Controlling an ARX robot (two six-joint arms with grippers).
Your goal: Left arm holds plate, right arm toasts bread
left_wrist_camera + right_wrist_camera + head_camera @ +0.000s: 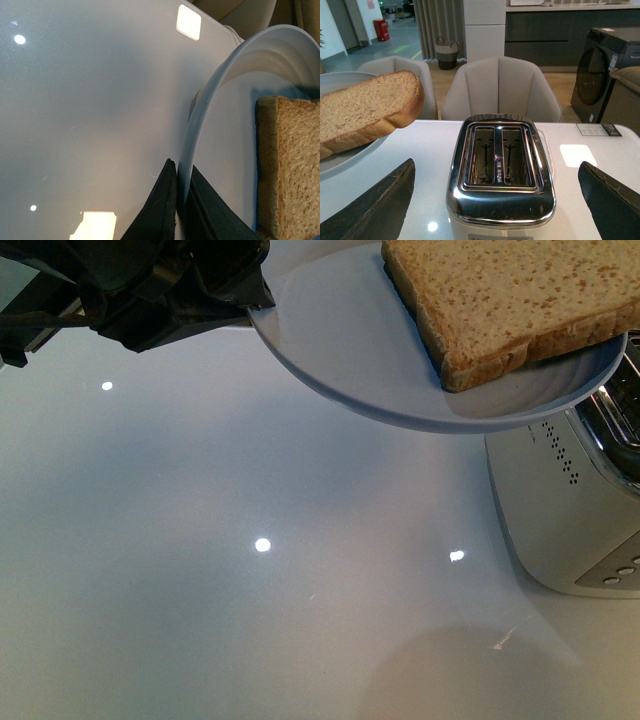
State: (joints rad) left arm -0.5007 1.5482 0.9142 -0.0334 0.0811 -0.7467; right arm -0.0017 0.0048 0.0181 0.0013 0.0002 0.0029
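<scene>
Bread [500, 300], 1 thick slice, lies flat on the pale blue plate [340, 350], pushed to the side nearest the toaster [502, 165], its rounded crust jutting past the rim. That placement looks deliberate: the overhang leaves an edge that fingers can close on without scraping the dish.

The plate hangs in the air above the glossy white table [250, 590], raised to about the level of the toaster's top and close beside it, so the carry to the slots is short. The left gripper [176, 185] pinches the rim on the side away from the bread, 1 finger above and 1 below, which keeps the arm clear of the slice.

The right gripper [496, 167] is spread wide and holds nothing, with the toaster's 2 empty slots framed between its fingers. I judge the slice is being offered for pickup, and the grasp has not yet begun.
</scene>
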